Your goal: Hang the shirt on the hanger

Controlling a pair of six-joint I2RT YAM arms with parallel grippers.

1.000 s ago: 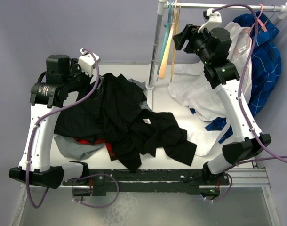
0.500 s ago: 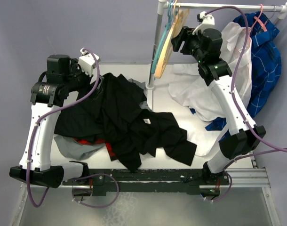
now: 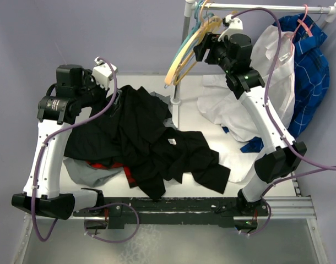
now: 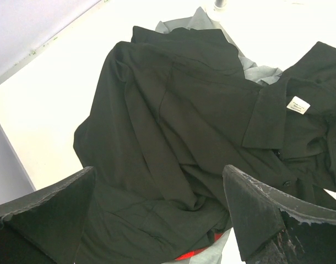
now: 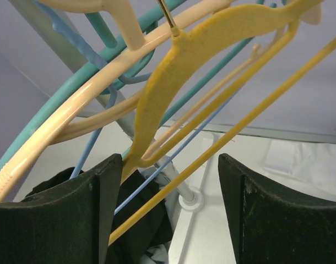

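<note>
With the table (image 3: 139, 81) as the base, the shirt (image 3: 151, 143) is the biggest item on it: a crumpled black heap from the left edge across the middle toward the near edge, collar side up. A grey garment (image 3: 88, 170) and a strip of red poke out from under it at the near left corner. A white shirt (image 3: 234, 110) lies at the far right corner, with a blue plaid garment (image 3: 311, 71) hanging beyond the right edge. The rack pole (image 3: 182, 55) stands at the middle of the far edge. The hanger (image 5: 152, 104) is on the rack above that edge, swung out at a slant, bunched with a teal hanger (image 5: 102, 27) and a peach hanger (image 5: 69, 118). It is well apart from the shirt. The right gripper (image 5: 168, 159) is up at the hangers with its jaws spread wide. The yellow shoulder and thin lower bar pass through the gap, nothing is clamped, and I can't tell whether a finger touches the yellow end. The left gripper (image 4: 157, 170) hangs over the left part of the shirt (image 4: 184, 110), jaws wide apart with nothing between them, clear of the fabric. A small white label (image 4: 298, 104) shows inside the collar.
</note>
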